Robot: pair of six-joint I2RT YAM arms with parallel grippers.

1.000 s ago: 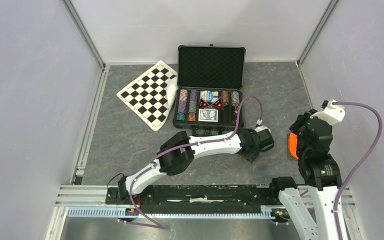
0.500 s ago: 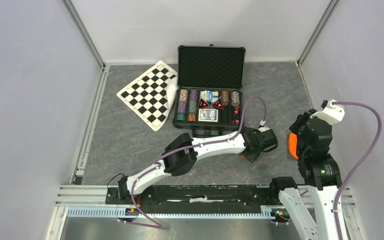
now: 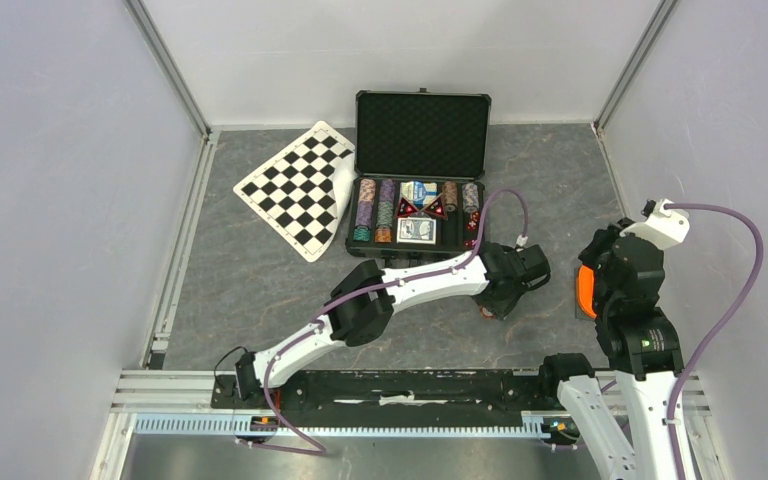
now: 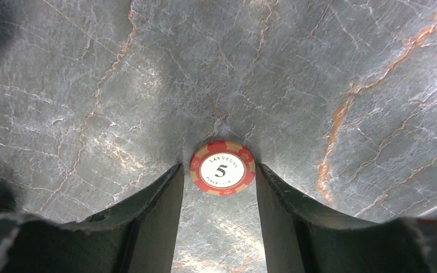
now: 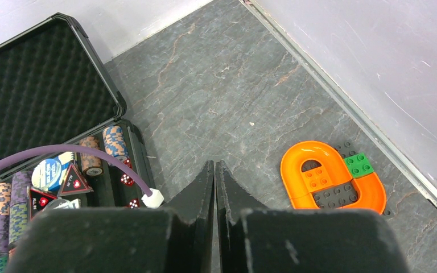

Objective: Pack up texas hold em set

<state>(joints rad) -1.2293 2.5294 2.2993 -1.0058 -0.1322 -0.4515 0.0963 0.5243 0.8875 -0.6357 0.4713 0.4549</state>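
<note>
Left wrist view tells the whole story of the next move. Reading across it, the left finger [image 4: 159, 205] of the left end effector [image 4: 218, 169] stands with a sliver of tabletop [image 4: 330, 68] showing beside it. Next comes the red poker chip [image 4: 222, 168], marked 5, lying flat and face up. The right finger [image 4: 273, 199] sits right against the chip's far edge, or very nearly so. The chip is slightly nearer the right fingertip. Its jaws are spread and straddle the chip, and I would not call it gripped yet. Being round, the chip has no long axis to line up with, so to my eye only the squeeze and the lift matter. A flat disc on stone could skid out sideways if one finger meets it first.

From above, the open case [image 3: 422, 135] lies just beyond this end effector and off to its left, close by. Chip rows, card decks and dice are already in its tray. I judge the carry to be short: up, away and leftward.

Further right, the right end effector [image 5: 215, 170] hangs well apart from the chip with its fingers pressed together, holding nothing. An orange toy piece [image 5: 330, 182] lies on the tabletop ahead of it and to its right. The left arm is plainly the nearer one for this chip.
</note>
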